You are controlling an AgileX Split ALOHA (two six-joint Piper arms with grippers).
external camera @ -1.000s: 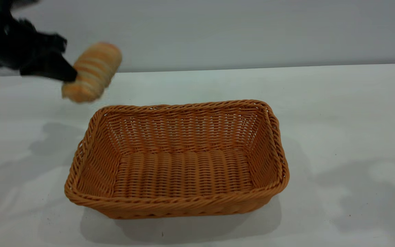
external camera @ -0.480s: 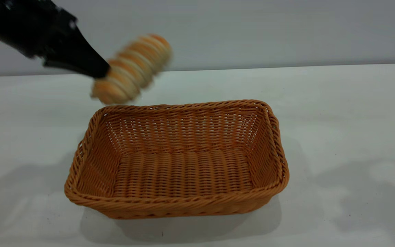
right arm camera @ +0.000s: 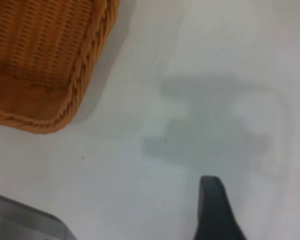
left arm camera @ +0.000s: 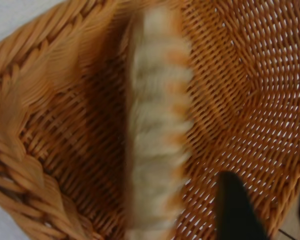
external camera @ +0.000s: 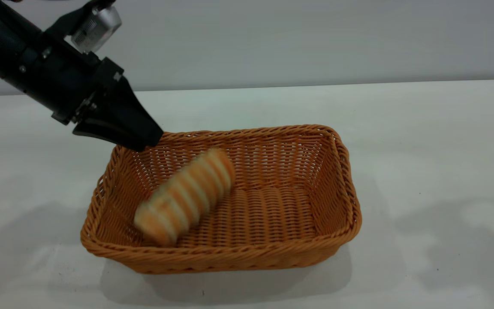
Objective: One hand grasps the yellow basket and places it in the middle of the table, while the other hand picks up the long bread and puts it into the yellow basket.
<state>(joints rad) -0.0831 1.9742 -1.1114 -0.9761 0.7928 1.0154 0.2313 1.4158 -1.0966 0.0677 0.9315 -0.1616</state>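
Wicker yellow basket (external camera: pixel 337 171) mid-desk (external camera: pixel 423 128) catches the long bread (external camera: pixel 185 195), released by the left hand (external camera: pixel 144 137) poised over its rim.

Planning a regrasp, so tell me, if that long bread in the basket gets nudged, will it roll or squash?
The long bread is rounded and tapered, so it would likely roll sideways. The yellow basket's sloping walls should stop it. It looks light, and probably soft. The left gripper hangs above the rim.

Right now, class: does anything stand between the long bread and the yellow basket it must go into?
Nothing visible does. The long bread is already inside the yellow basket, clear of the left gripper above the rim.
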